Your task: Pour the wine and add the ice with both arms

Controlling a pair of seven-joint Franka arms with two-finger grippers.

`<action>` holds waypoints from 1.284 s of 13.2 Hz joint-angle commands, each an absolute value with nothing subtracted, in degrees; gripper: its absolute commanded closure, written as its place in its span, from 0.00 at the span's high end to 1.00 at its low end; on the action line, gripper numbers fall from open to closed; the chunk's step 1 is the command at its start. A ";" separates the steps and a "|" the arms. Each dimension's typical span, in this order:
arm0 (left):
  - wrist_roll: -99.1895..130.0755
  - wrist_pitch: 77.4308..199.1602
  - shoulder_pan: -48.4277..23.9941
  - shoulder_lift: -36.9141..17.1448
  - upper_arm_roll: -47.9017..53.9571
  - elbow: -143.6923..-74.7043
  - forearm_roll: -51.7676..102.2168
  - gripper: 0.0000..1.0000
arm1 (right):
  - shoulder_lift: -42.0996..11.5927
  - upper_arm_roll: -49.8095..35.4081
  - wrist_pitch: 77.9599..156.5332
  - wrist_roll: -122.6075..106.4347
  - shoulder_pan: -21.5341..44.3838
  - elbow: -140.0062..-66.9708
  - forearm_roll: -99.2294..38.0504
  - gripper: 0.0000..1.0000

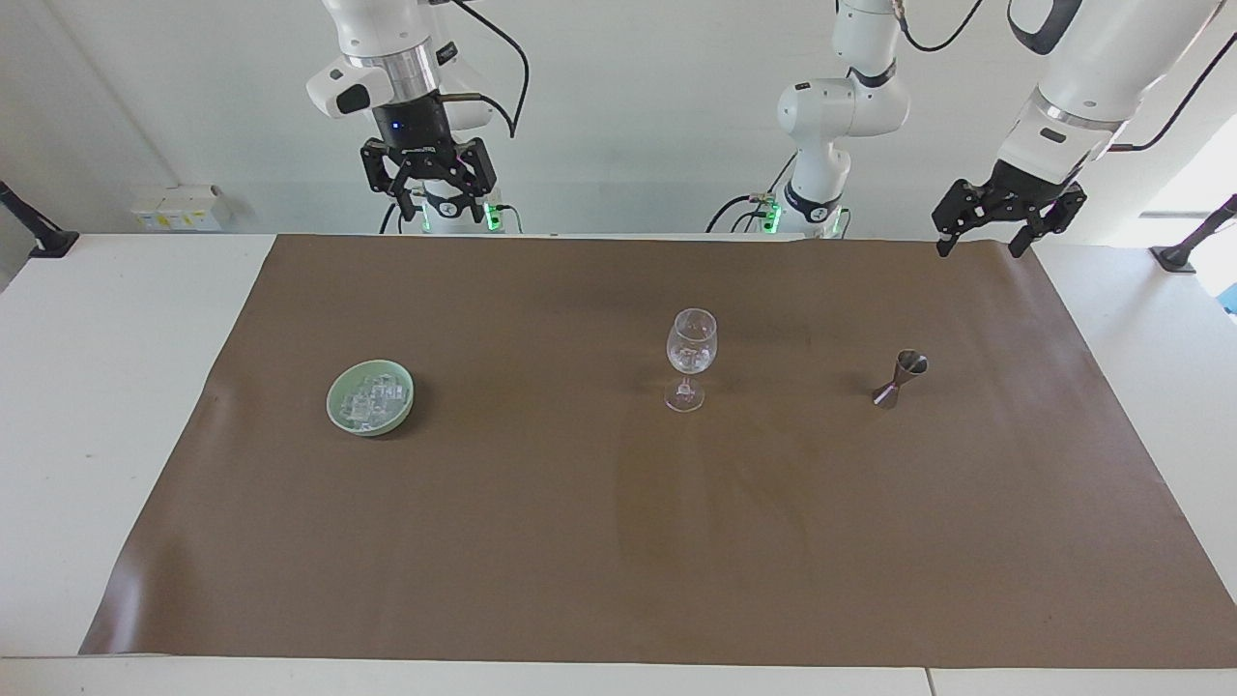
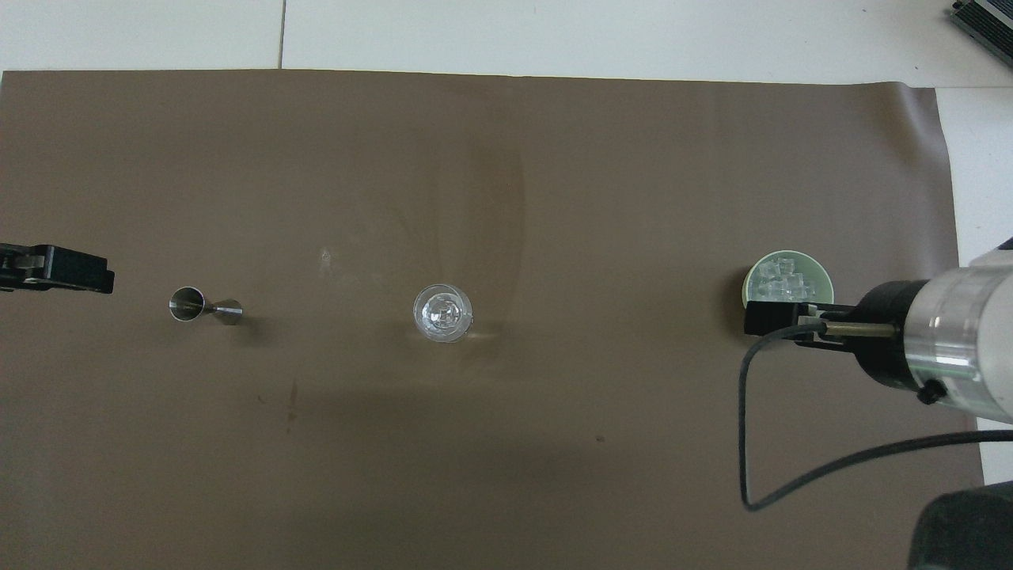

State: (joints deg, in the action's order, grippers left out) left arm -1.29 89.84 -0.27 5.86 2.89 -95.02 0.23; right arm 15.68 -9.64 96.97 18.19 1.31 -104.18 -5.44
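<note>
1. So on the table (image 1: 58, 406) there's a big brown mat (image 1: 618, 541) with three things strung out in a row: a pale green bowl (image 1: 370, 397) toward the right arm's end, a wine glass (image 1: 691, 360) about mid-mat, and a little metal jigger (image 1: 900, 378) toward the left arm's end.
2. The ice (image 1: 372, 401) is piled in the bowl. There are also a few cubes sitting in the wine glass. The overhead view shows those best, since you look straight down the rim.
3. The facing view gives you what the top-down one can't: the glass stands upright on its stem, and the jigger stands upright but leans a bit.
4. Right pincer (image 1: 428, 188): hanging up high over the mat, fingers spread wide, nothing in them. From overhead it looks like it's sitting right on the bowl's edge, but the facing view shows it's way up in the air and clear of it.
5. Left pincer (image 1: 982, 246): also raised, over the mat's side at the left arm's end, fingers wide apart and empty. Overhead only catches its black tip poking in at the edge, near the jigger but well apart from it.
6. Neither pincer touches anything.
</note>
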 commanded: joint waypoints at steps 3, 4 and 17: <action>-1.76 89.38 0.18 7.29 2.90 -96.50 0.53 1.00 | 11.18 -5.90 86.07 11.69 -0.53 -92.49 -4.22 1.00; -1.76 89.38 0.18 7.38 2.90 -96.50 0.53 1.00 | 9.86 -5.54 83.87 11.08 -0.61 -89.76 -3.17 1.00; -1.76 89.38 0.18 7.38 2.90 -96.50 0.53 1.00 | 2.37 -1.50 78.22 7.29 1.49 -81.02 0.70 1.00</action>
